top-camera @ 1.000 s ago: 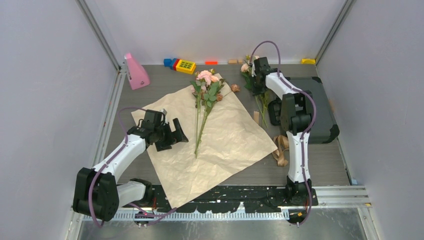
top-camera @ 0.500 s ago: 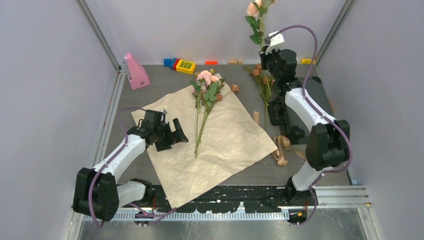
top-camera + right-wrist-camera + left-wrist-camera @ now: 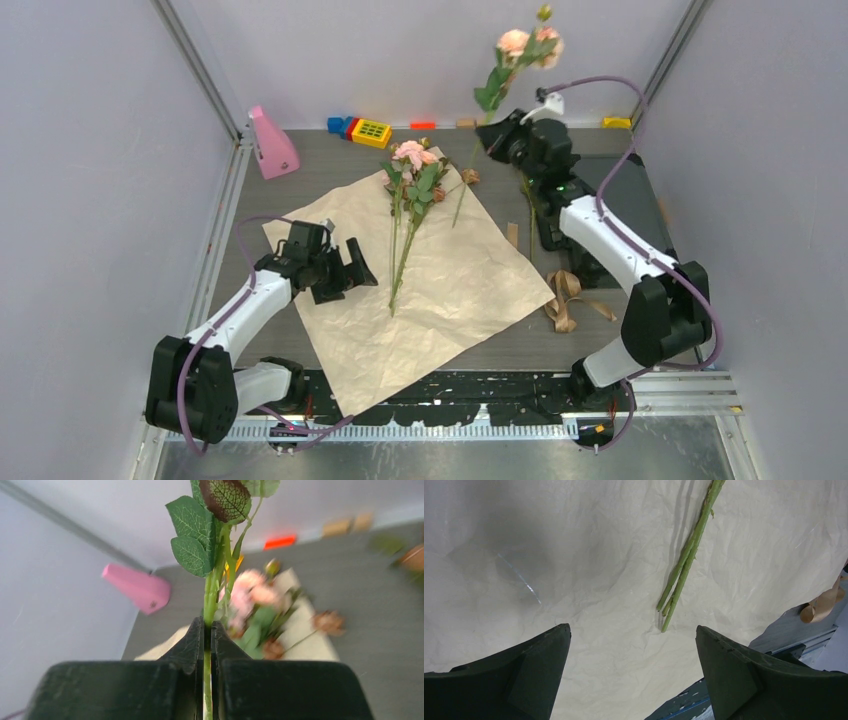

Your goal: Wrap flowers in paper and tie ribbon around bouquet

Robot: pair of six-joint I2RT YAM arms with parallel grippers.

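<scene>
The paper point(image 3: 450, 285) lies flat on the table, pale side up. A few flowers point(image 3: 414, 172) lie on it, pink heads at the far corner and stems point(image 3: 685, 562) pointing toward me. My right gripper point(image 3: 495, 133) is raised above the paper's far right edge. It is shut on the green stem point(image 3: 210, 587) of one more flower, whose pink blooms point(image 3: 528, 42) point up and whose stem hangs down. More flowers point(image 3: 527, 195) lie on the table under that arm. My left gripper point(image 3: 356, 268) hovers open over the paper's left part, holding nothing. The ribbon point(image 3: 562, 296) lies crumpled right of the paper.
A pink wedge point(image 3: 270, 143) stands at the back left. Toy blocks point(image 3: 362, 130) and small pieces line the back wall. A dark case point(image 3: 645, 225) sits at the right. Walls close in on both sides.
My right arm has lifted one flower off the table at the back right and swung it left toward the paper. The left arm has not moved.
</scene>
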